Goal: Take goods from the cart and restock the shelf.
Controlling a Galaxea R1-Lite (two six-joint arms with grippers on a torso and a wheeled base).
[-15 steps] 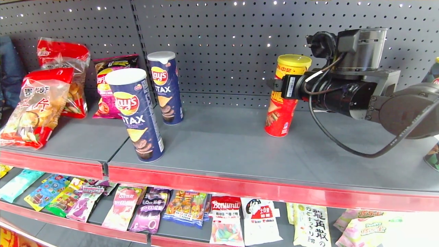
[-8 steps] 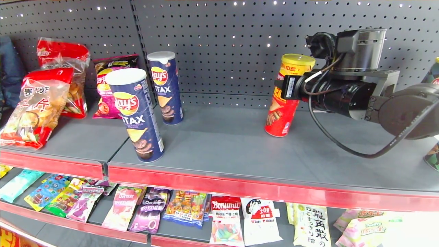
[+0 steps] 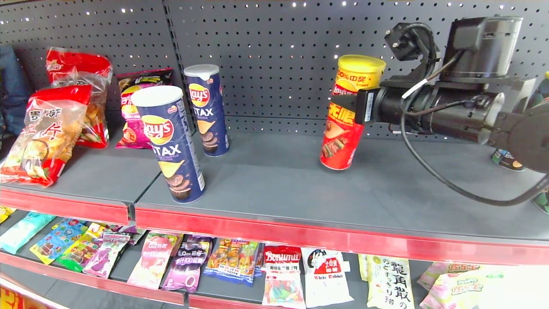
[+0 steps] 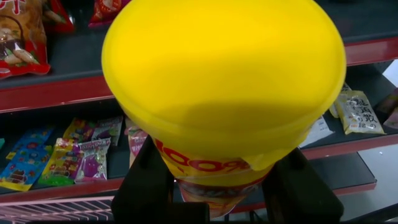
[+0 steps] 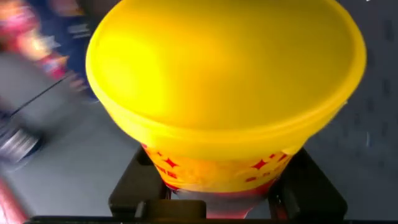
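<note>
The right tool (image 3: 349, 105) is clamped round the upper body of a red cylindrical crisp canister with a yellow plastic lid (image 3: 343, 128). The canister hangs tilted beneath the tool, base at or just above the grey metal shelf (image 3: 279, 180); contact cannot be confirmed. The left tool (image 4: 217, 193) is clamped on a second red canister with a yellow lid (image 4: 224, 81), held in front of the shelving. Judgement: pick-up of the right canister is under way, as it has just been grasped and is being lifted, while the left canister is still held.
</note>
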